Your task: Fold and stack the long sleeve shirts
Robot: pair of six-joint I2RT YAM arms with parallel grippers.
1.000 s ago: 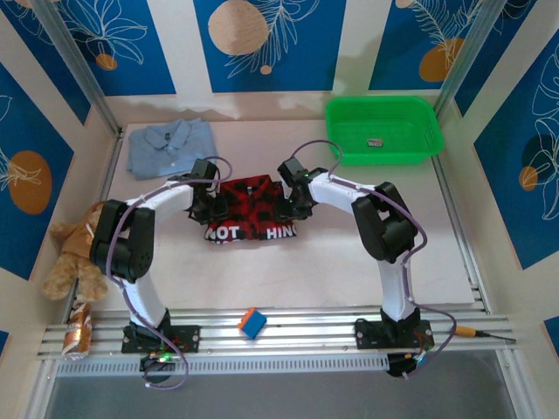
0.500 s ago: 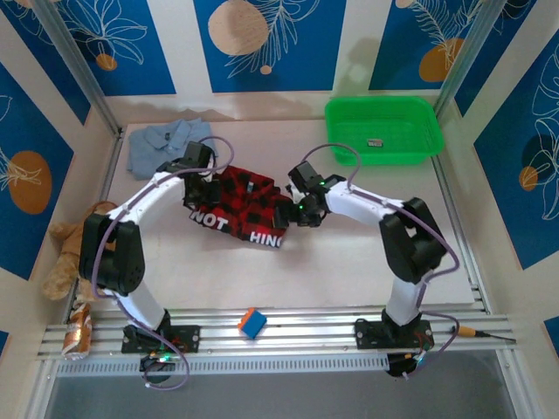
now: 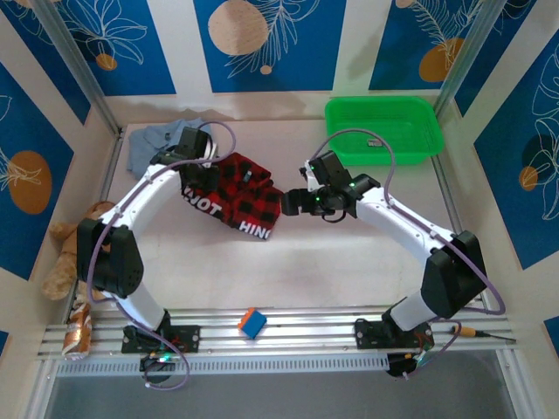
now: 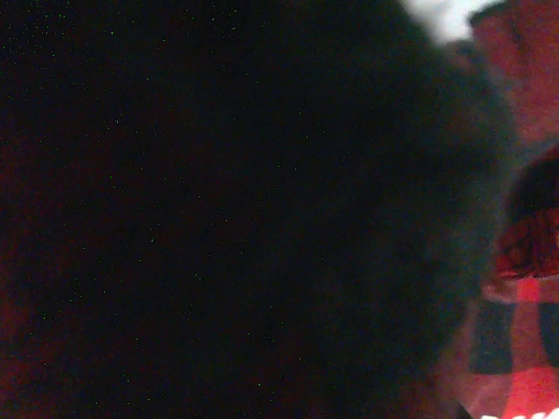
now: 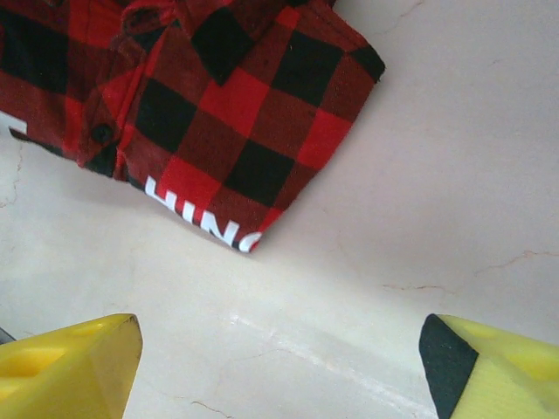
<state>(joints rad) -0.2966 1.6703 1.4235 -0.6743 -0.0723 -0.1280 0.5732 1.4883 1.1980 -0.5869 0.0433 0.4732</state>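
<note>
Now the folded red-and-black flannel shirt [image 3: 238, 202] lies mid-table. The right gripper [image 5: 279, 347] hovers just right of it, fingers wide and empty. The left gripper [image 3: 196, 176] is at its far-left corner, near the light blue shirt [image 3: 147, 145]; whether its fingers grip, I cannot tell. A green basket [image 3: 430, 131] sits far right.
</note>
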